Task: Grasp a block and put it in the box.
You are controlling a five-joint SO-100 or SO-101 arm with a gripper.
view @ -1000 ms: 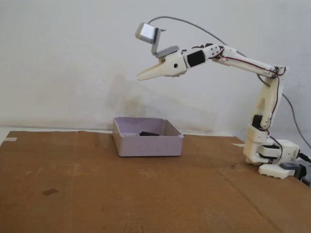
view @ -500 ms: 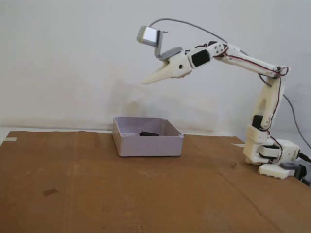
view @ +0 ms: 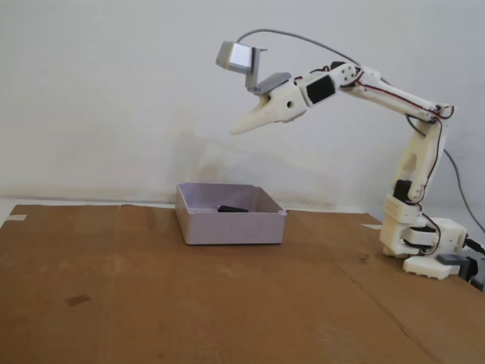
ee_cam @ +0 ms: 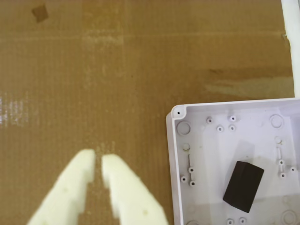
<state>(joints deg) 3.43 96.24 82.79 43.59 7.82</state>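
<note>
The black block [ee_cam: 243,183] lies on the floor of the lilac-grey box [ee_cam: 174,154], which sits toward the cardboard sheet's [view: 151,303] back edge. The gripper [view: 236,130] hangs high above, empty, its fingers nearly together with only a narrow slit between.

The box [view: 231,215] sat on the cardboard sheet [view: 151,296] near its far edge, about midway along it. The block [view: 233,208] lay inside, its top just visible over the front wall. The gripper [view: 236,130] hung high above the box, empty, fingers together, pointing down-left. The arm's base [view: 424,246] stood at the right edge.
</note>
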